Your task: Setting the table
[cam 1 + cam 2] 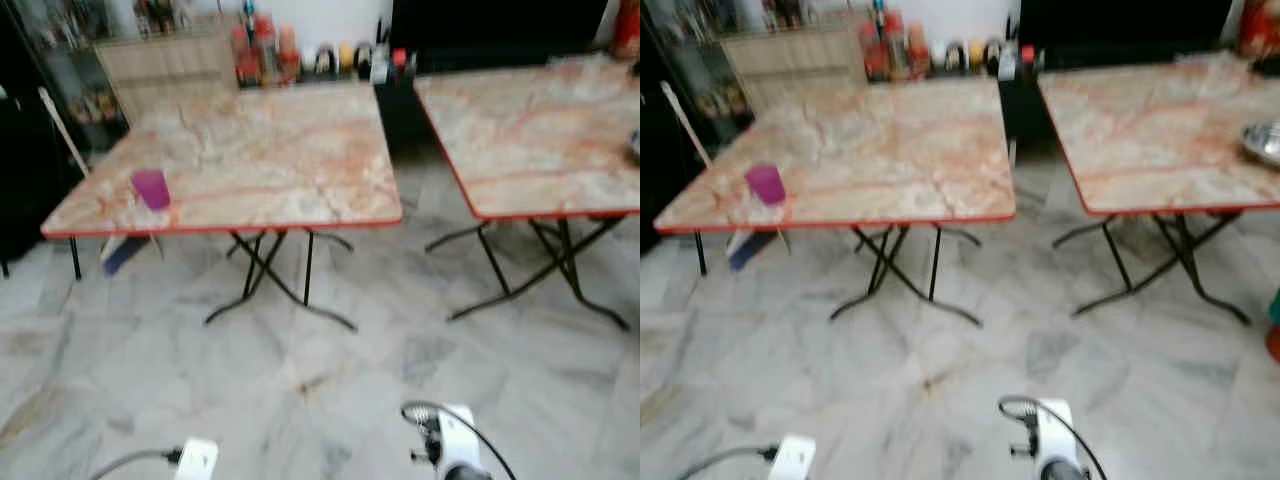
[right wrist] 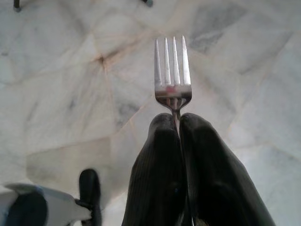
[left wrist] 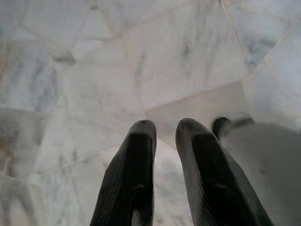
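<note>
I read the right gripper (image 2: pixel 178 117) pinched tight on a steel fork (image 2: pixel 173 75), tines out over the marble floor (image 1: pixel 330 400). The left gripper (image 3: pixel 164 127) hangs empty, fingers slightly parted. Beyond, a purple cup (image 1: pixel 151 188) stands on the near folding table (image 1: pixel 300 190), at its left front corner.

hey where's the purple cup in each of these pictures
Left eye view: the purple cup stands near the front left corner of the left table.
Right eye view: same corner, a bit further left in the picture.
Left wrist view: not in it.
Right wrist view: not in it.
Shared landmark: the table's red front edge.
</note>
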`<state>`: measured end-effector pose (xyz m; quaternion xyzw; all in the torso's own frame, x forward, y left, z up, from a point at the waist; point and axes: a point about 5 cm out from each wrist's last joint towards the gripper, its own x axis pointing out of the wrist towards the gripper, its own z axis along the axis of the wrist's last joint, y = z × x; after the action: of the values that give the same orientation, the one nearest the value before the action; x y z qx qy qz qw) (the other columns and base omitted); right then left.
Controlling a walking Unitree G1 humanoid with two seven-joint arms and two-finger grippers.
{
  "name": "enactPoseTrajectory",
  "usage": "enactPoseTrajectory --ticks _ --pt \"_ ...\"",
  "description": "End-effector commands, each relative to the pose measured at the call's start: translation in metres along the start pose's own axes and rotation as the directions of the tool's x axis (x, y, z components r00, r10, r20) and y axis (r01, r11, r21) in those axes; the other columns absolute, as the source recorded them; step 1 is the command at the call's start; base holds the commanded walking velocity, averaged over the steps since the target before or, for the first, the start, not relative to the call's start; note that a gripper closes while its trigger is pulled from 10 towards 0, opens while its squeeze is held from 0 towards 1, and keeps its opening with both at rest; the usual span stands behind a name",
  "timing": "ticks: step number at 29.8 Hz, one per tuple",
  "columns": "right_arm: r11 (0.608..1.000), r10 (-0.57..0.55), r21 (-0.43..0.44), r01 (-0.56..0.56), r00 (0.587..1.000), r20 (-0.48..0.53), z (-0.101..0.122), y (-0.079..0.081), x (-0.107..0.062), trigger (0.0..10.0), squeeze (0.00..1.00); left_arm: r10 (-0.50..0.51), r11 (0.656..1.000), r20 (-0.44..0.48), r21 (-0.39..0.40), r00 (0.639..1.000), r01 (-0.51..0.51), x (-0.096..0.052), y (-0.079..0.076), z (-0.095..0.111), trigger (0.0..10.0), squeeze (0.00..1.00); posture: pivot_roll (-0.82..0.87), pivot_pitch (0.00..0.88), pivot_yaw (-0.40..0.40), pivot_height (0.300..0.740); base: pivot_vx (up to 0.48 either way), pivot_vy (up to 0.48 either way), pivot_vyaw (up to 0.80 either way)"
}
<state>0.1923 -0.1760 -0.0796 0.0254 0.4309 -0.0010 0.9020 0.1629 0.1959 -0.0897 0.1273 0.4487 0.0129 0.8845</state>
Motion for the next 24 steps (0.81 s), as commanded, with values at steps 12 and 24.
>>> enactPoseTrajectory --ticks 12,24 --pt "0.999 0.041 0.016 -0.041 0.999 0.003 0.0030 0.0120 0.0019 10.0 0.00 -0.001 0.999 0.016 -0.037 1.000 0.002 0.0011 0.0033 0.0043 10.0 0.00 0.01 0.000 0.051 0.740 0.041 -0.057 0.00" --pt "0.999 0.028 0.018 -0.028 1.000 -0.006 0.0003 0.0073 0.0010 10.0 0.00 -0.003 0.999 0.011 -0.047 1.000 0.004 0.0012 -0.0001 0.0047 10.0 0.00 0.00 0.006 0.048 0.740 0.379 0.000 0.00"
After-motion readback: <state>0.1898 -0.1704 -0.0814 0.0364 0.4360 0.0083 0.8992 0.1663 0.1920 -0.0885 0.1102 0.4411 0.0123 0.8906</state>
